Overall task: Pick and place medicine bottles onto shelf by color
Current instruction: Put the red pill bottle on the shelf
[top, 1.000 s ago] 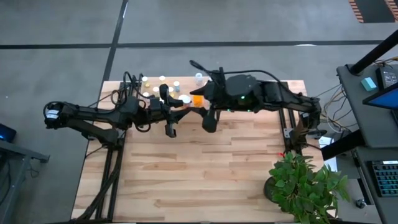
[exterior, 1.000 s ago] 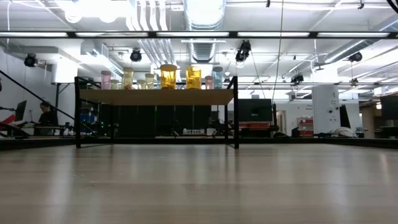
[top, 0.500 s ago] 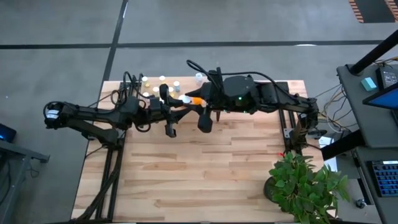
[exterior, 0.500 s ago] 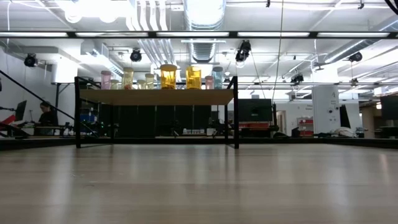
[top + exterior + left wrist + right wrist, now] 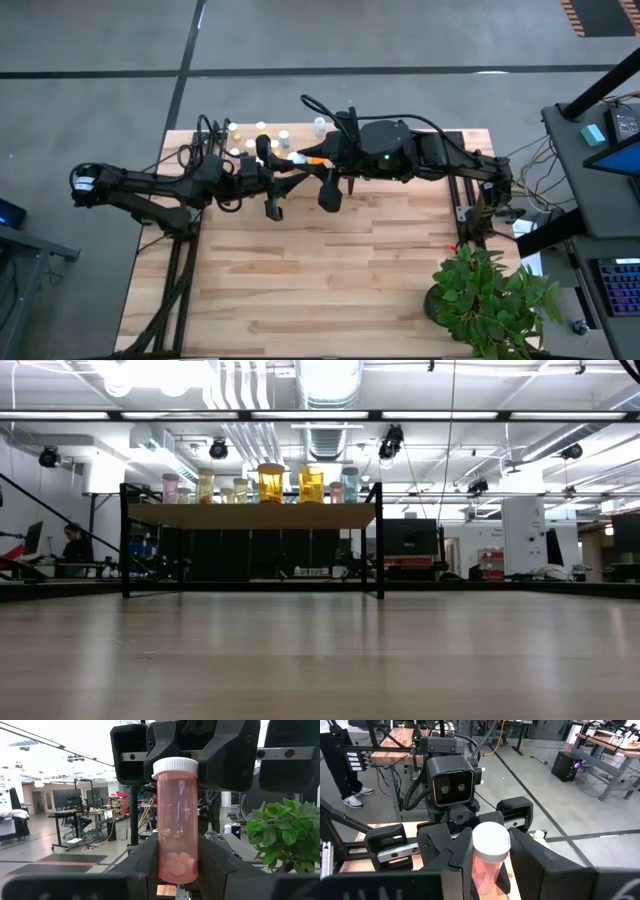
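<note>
A pink medicine bottle (image 5: 177,825) with a white cap (image 5: 298,158) stands upright in the air above the table's far side, between both grippers. My left gripper (image 5: 177,865) is shut on its lower part. My right gripper (image 5: 490,855) comes from the opposite side, shut on the cap. The shelf (image 5: 250,515) stands on thin black legs at the table's far edge. Several bottles stand on it, yellow (image 5: 271,482), pink (image 5: 170,487) and bluish (image 5: 349,483). Neither gripper shows in the low view. My left gripper pinches the bottle's lower body (image 5: 176,862) between its two fingers, coming about level from the table's left side. The bottle stands upright, cap up, lifted clear. My right gripper has the white cap (image 5: 490,842) between its two fingers (image 5: 520,855), coming about level from the table's right side.
The two arms meet over the shelf's bottles (image 5: 262,128) near the table's far edge. A green potted plant (image 5: 490,295) stands at the near right corner. The bare wooden table top (image 5: 300,280) lies toward the near edge.
My right gripper's fingers have drawn together around the bottle's cap. My left gripper and the bottle have kept still.
</note>
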Robot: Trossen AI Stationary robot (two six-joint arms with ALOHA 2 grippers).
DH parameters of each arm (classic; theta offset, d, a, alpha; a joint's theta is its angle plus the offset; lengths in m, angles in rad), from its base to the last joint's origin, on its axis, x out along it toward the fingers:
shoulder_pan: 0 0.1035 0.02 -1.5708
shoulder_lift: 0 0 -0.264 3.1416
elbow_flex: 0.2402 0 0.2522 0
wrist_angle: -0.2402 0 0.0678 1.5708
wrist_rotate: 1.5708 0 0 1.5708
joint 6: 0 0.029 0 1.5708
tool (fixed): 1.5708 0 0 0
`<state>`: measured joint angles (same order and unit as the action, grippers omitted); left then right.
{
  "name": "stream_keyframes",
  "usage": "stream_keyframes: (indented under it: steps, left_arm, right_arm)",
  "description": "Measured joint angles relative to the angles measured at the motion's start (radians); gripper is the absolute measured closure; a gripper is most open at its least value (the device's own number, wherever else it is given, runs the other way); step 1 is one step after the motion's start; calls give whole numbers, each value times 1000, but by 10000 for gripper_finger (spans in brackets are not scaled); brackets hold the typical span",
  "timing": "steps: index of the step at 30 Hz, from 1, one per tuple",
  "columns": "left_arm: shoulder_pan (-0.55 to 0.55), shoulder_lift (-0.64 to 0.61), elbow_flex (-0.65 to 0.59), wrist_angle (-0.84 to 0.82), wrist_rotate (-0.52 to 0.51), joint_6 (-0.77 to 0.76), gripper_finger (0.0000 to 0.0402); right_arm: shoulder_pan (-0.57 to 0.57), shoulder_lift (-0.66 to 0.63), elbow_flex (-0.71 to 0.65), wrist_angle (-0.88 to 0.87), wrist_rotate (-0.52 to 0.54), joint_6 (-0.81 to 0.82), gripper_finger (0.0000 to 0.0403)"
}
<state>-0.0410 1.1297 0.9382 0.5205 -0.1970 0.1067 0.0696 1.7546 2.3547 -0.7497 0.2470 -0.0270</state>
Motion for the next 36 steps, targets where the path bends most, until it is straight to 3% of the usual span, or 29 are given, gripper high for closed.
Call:
stream_keyframes:
  steps: [15,23,31,36]
  left_arm:
    - [0,-10,0,-52,-19,-48,235]
    - [1,-65,-2,-214,-20,-75,230]
    - [2,-186,-7,-391,-51,-129,230]
    - [2,-258,-8,-402,-52,-129,230]
  right_arm:
    - [-21,2,-1,-11,-3,30,306]
    - [-56,-18,-1,-35,6,35,305]
    - [-148,-29,-5,-235,139,34,305]
    - [-222,-36,-102,-263,138,82,305]
